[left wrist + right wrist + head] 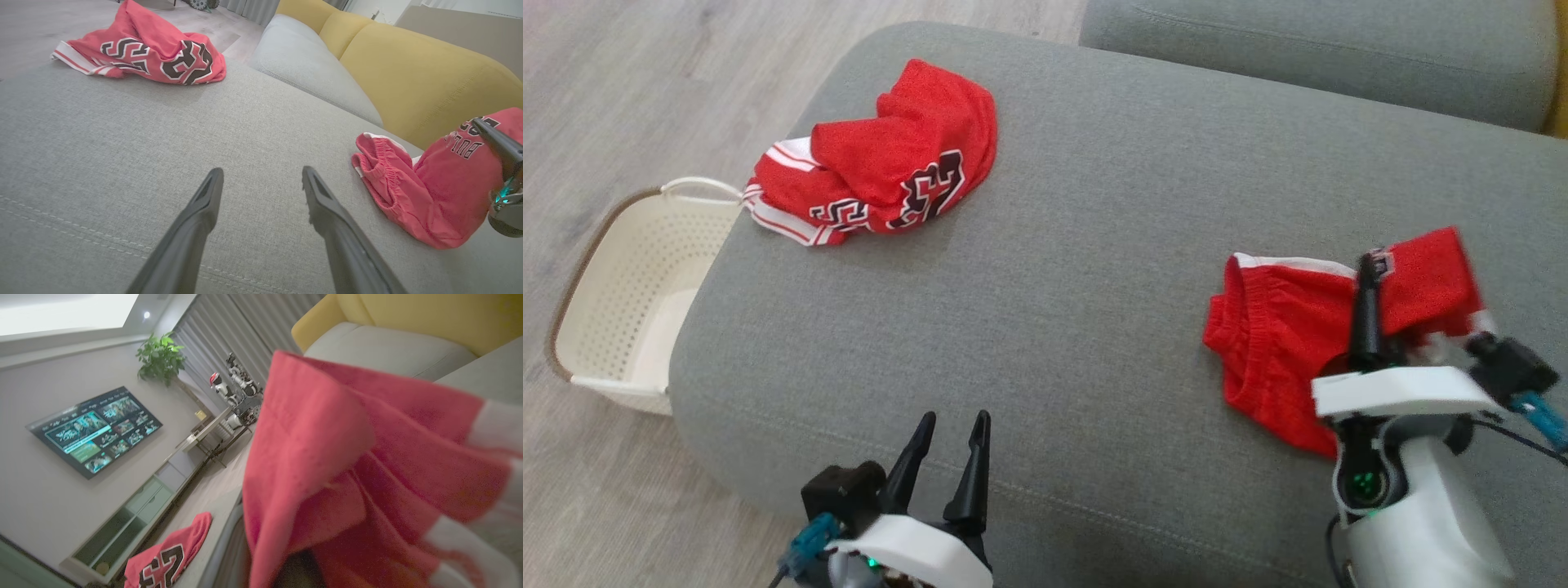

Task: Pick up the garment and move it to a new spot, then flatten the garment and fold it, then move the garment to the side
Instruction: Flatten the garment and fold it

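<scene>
In the head view, my right pincer is clenched on the red shorts at the right edge of the frame. It pinches one leg upward while the waistband end lies bunched on the grey cushion. My left pincer sits at bottom centre, released and holding nothing. A red jersey lies crumpled at upper left, beside a white perforated basket on the floor.

In the left wrist view, my spread fingers hover over bare cushion. The shorts are at the right, in front of the yellow backrest.

In the right wrist view, red fabric hangs close across the lens, with a wall television at the left.

I judge I'm only at the pick-up. Moving the shorts to a new spot, flattening, folding and setting them aside all remain.
</scene>
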You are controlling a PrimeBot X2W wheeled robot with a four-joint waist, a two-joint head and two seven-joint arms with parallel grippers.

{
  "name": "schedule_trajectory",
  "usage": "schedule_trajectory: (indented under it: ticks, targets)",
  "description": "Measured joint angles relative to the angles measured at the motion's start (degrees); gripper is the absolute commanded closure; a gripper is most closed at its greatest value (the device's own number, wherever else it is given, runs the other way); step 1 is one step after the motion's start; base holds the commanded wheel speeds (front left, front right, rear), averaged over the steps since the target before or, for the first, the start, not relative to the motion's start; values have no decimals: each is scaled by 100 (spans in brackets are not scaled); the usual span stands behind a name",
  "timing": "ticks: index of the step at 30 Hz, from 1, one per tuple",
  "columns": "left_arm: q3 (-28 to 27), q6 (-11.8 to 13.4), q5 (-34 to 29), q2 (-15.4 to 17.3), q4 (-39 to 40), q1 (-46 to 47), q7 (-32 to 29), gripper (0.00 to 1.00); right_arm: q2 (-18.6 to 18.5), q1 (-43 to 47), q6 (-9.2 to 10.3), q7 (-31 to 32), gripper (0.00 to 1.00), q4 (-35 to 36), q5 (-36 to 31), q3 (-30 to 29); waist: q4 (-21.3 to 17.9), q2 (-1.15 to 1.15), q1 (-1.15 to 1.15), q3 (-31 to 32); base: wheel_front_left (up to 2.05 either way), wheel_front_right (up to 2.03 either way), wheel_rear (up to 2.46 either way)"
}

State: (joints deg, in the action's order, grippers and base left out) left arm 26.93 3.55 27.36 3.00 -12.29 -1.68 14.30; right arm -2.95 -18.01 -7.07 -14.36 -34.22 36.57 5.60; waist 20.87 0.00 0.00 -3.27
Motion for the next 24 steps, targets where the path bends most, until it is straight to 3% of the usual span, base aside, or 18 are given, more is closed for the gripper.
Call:
schedule_trajectory:
  ticks: [9,15,18,24]
  targets:
    - [4,1,1,1,-7,1,0,0,-3,-146,0,1,100,-525,-708,377,201,0,0,-74,0,0,0]
    - [7,27,3,1,-3,1,0,0,-18,-343,0,1,100,-844,-2062,225,250,0,0,-121,0,0,0]
    - [7,48,23,1,-2,2,0,0,-21,-440,0,4,100,-1173,-2967,485,250,0,0,-135,0,0,0]
    - [24,48,63,0,2,10,0,0,-40,-739,0,264,100,-1751,-4064,945,273,0,0,-170,0,0,0]
